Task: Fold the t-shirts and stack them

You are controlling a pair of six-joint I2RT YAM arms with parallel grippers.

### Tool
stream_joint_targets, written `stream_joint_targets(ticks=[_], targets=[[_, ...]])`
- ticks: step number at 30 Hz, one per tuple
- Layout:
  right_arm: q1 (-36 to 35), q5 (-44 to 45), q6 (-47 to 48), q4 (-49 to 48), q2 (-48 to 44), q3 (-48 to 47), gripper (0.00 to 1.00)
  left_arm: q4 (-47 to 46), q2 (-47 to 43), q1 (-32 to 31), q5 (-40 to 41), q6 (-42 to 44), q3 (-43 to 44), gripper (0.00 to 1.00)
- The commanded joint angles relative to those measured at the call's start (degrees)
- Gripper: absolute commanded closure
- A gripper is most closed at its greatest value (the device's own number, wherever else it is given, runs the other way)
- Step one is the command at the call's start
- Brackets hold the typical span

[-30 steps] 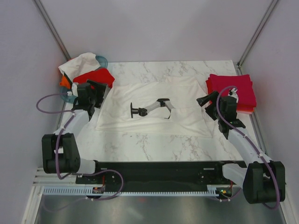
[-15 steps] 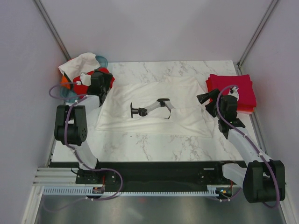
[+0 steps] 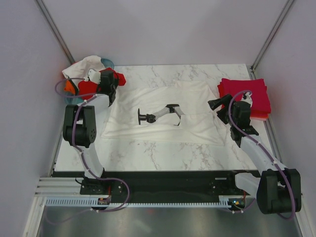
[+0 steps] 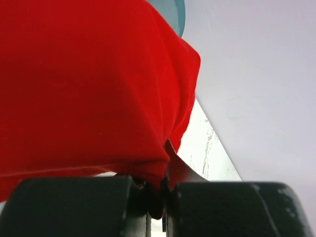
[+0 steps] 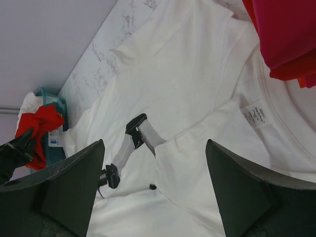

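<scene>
A large white t-shirt (image 3: 163,106) lies spread flat across the middle of the table, its neck label (image 5: 256,114) toward the right. My left gripper (image 3: 104,80) is at the teal basket (image 3: 107,63) in the far left corner, shut on a fold of a bright red t-shirt (image 4: 89,84) that fills the left wrist view. More white cloth (image 3: 84,65) and orange cloth (image 3: 68,87) sit in the basket. Folded crimson-pink t-shirts (image 3: 245,95) are stacked at the far right. My right gripper (image 5: 154,148) hovers open over the white shirt's right side, holding nothing.
A white-and-black jointed robot arm is printed on the white shirt near its centre. Slanted frame posts (image 3: 269,37) stand at both back corners. Bare marble table (image 3: 163,153) runs between the shirt and the arm bases.
My left arm has swung from the white shirt's left edge up to the basket, and its jaws have closed on the red t-shirt. The right arm has barely moved.
</scene>
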State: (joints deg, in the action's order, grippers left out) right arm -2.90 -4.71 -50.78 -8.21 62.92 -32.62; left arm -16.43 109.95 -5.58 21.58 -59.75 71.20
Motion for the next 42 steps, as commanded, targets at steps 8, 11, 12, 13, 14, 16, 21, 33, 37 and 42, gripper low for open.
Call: stream_joint_targets(ticks=[8,11,12,13,14,16,21,33,37,42], targets=[[-0.27,-1.79,-0.45,-3.22,0.72,0.45,0.10,4.20,-10.10,10.05,5.48,-1.58,4.56,0.98],[-0.27,-1.97,-0.46,-3.39,0.72,0.63,0.10,10.87,-10.28,14.89,4.61,-5.54,5.26,0.61],[-0.27,-1.97,-0.54,-3.31,0.72,0.72,0.09,12.63,-10.54,15.94,3.74,-5.47,6.22,0.44],[-0.36,-1.80,-0.46,-3.57,0.80,0.80,0.09,14.56,-10.90,15.96,3.99,-5.21,6.84,0.21],[-0.36,-1.62,-0.46,-3.40,0.89,0.81,0.09,18.06,-11.51,15.69,4.34,-4.42,7.28,0.12],[-0.36,-1.44,-0.28,-2.87,1.42,0.46,0.09,18.27,-13.87,13.85,3.73,-2.75,6.59,0.03],[-0.79,-1.70,2.26,0.03,4.40,-2.88,0.13,19.93,-20.11,12.44,-6.79,4.28,2.99,0.02],[-8.70,0.05,9.47,3.81,10.91,-10.61,0.26,22.67,-35.42,2.98,-20.88,23.53,-9.93,0.08],[-12.39,2.77,11.41,6.71,14.24,-14.22,0.33,21.88,-31.22,-1.53,-20.00,26.34,-10.65,0.11],[-14.07,3.39,11.76,7.06,16.01,-15.98,0.43,22.05,-20.59,-2.41,-19.30,28.80,-4.68,0.24]])
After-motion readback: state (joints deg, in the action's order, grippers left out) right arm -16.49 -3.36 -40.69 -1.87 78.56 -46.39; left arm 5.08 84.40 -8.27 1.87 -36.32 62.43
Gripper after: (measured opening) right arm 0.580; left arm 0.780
